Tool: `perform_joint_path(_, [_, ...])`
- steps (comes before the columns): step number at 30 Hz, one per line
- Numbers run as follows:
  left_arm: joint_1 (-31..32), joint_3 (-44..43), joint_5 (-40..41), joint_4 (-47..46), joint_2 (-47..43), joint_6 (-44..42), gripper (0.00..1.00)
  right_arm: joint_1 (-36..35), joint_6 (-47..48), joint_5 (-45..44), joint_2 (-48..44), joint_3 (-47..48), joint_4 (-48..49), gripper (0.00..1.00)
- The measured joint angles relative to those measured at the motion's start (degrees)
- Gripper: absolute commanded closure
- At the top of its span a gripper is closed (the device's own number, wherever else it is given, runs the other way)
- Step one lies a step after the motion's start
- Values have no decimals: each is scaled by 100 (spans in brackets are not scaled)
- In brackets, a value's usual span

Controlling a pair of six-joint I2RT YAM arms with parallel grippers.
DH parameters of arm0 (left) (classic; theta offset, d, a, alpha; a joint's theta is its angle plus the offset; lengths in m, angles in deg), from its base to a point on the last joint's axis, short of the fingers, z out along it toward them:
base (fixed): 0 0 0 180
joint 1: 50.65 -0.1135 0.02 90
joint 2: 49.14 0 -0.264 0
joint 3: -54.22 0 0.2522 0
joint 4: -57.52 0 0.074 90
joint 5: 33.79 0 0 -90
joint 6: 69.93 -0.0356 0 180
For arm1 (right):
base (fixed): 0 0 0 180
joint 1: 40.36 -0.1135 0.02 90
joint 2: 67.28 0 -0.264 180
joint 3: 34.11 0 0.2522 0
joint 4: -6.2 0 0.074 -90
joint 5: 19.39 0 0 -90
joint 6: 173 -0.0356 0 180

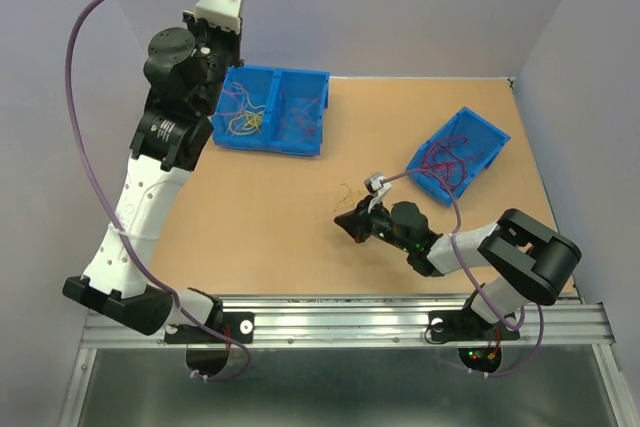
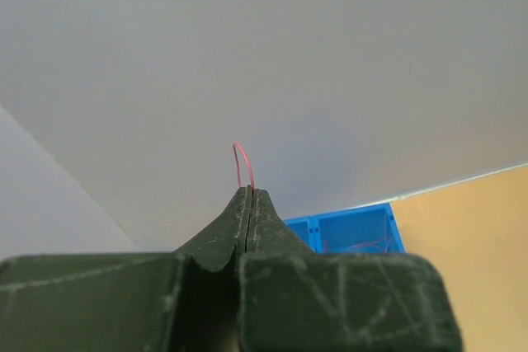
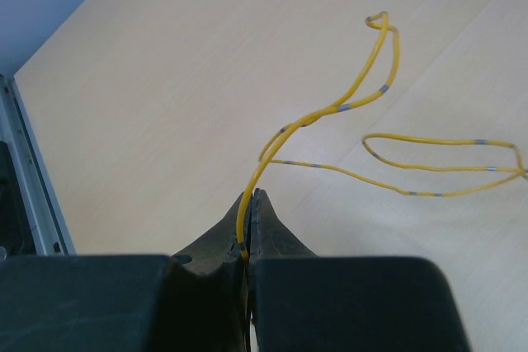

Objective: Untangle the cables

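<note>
Though the table [image 1: 260, 232] gives room, the twin blue bin [image 1: 280, 72] and the tilted single bin [image 1: 487, 123] hold tangled cables [image 1: 245, 119] that may snag. Light, limp and springy, they want pinching near an end. The right gripper [image 3: 252, 199] is clamped on the yellow cable [image 3: 360, 98] looped on the wood; the left gripper [image 2: 250, 195], raised high, pinches a red cable [image 2: 238, 162].

Both arms are gripping: the left one raised high, the right one reaching low.

The left arm [image 1: 140, 202] is standing tall on the left with its wrist lifted toward the far side. The left gripper [image 2: 249, 194] is pressing its jaws flat together on a red cable [image 2: 250, 172]. The right arm [image 1: 520, 252] is folding at the near right and stretching leftward. The right gripper [image 3: 252, 199] is clamping a yellow cable [image 3: 342, 107] between its closed jaws.
</note>
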Motion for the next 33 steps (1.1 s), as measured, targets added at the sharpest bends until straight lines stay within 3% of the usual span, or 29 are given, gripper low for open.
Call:
perform_joint_path(14, [-278, 61, -745, -474, 1405, 382, 100, 0, -42, -46, -295, -118, -61, 99])
perform_joint_path(27, [-389, -350, -1926, -881, 3449, 927, 100, 0, -42, -142, -586, -188, -192, 100])
perform_joint_path(33, [-391, -192, -2035, -890, 3692, 990, 100, 0, -42, -149, -763, -332, -236, 99])
